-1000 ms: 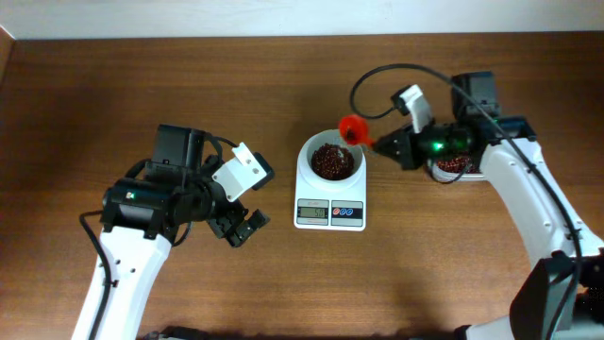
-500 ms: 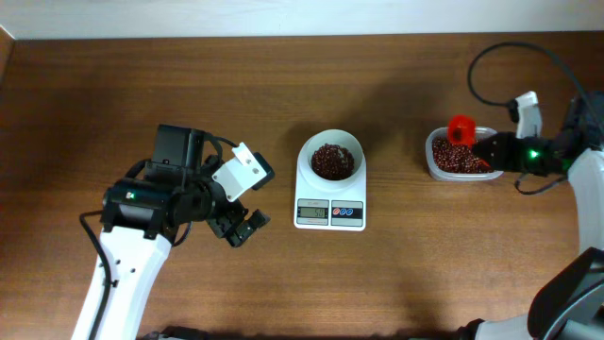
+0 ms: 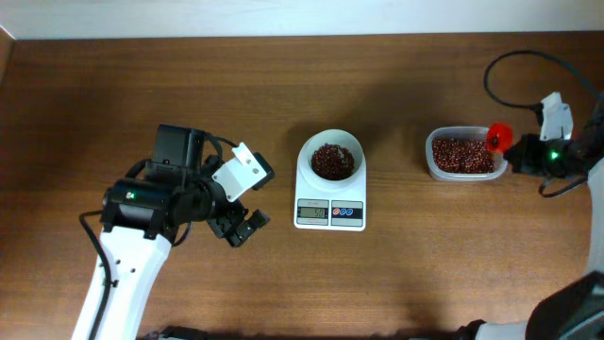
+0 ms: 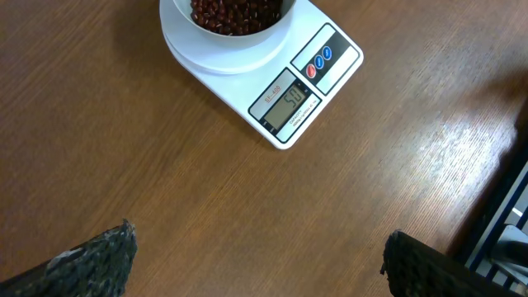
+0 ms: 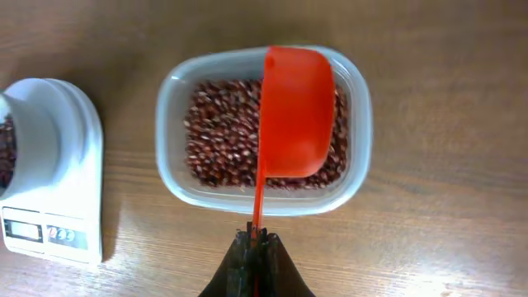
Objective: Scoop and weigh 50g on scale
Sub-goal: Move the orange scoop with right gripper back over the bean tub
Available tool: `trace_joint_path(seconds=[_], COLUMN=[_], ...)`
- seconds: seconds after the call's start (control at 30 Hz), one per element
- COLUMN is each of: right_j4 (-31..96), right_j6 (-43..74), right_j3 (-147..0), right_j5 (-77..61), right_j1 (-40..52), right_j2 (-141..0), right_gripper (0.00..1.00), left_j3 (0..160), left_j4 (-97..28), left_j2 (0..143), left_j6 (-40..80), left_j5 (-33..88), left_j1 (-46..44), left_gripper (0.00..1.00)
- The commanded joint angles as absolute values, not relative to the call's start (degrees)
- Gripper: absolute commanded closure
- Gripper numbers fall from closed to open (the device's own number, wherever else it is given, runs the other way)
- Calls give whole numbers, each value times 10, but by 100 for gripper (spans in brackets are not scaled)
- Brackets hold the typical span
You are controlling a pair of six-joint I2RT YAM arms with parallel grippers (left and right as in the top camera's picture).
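- The scale sits near the middle of the desk. A wide band of wood runs from it to the desk's far edge, and a band at least as wide lies on its near side.
- To the right of the scale, the clear tub stands well apart from it, with open wood between them. The left fingers are near the scale's left side, higher than its display, and touch nothing.
- The scale's long axis runs far to near. Its white bowl is at the far end, and the display and two blue buttons face the near edge. In the left wrist view the display shows digits that look like 50.
- The bowl holds a small heap of dark reddish-brown beans, so this heap is on the scale.
- The tub holds a broad layer of the same beans, covering its floor.
- The right fingers, on the side of the tub away from the scale, are clenched on the thin handle of the red scoop.
- The scoop's handle points away from the scale. Its cup hangs over the tub's end farther from the scale, and I cannot tell whether it carries beans.
- The left fingers are released and spread wide, with only wood between them.
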State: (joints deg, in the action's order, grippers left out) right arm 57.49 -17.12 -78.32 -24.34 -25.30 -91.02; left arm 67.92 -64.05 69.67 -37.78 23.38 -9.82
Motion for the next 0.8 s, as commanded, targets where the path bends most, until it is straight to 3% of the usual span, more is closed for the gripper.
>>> trace_joint_path(seconds=[0.0, 0.2, 0.37, 0.43, 0.47, 0.63, 0.77], right_j4=[583, 577, 550, 543, 547, 616, 809], right_j6=[-175, -175, -156, -130, -58, -5, 68], right_j3=[-796, -796, -796, -800, -812, -905, -906], right_j5=[-160, 33, 182, 185, 179, -51, -61], right_j1=[-207, -90, -52, -51, -52, -54, -91], right_j2=[-893, -893, -893, -893, -890, -828, -754], right_gripper=[96, 96, 96, 96, 96, 96, 96], left_j3=[675, 675, 675, 675, 675, 675, 675], left_j4=[-641, -641, -641, -641, -641, -641, -641], left_j2=[696, 696, 696, 696, 696, 696, 696], left_j6=[-387, -387, -387, -387, -387, -387, -387], left_j5=[240, 240, 240, 240, 240, 240, 240], left_j1=[-96, -96, -96, -96, -96, -96, -96], left_gripper=[1, 1, 1, 1, 1, 1, 1])
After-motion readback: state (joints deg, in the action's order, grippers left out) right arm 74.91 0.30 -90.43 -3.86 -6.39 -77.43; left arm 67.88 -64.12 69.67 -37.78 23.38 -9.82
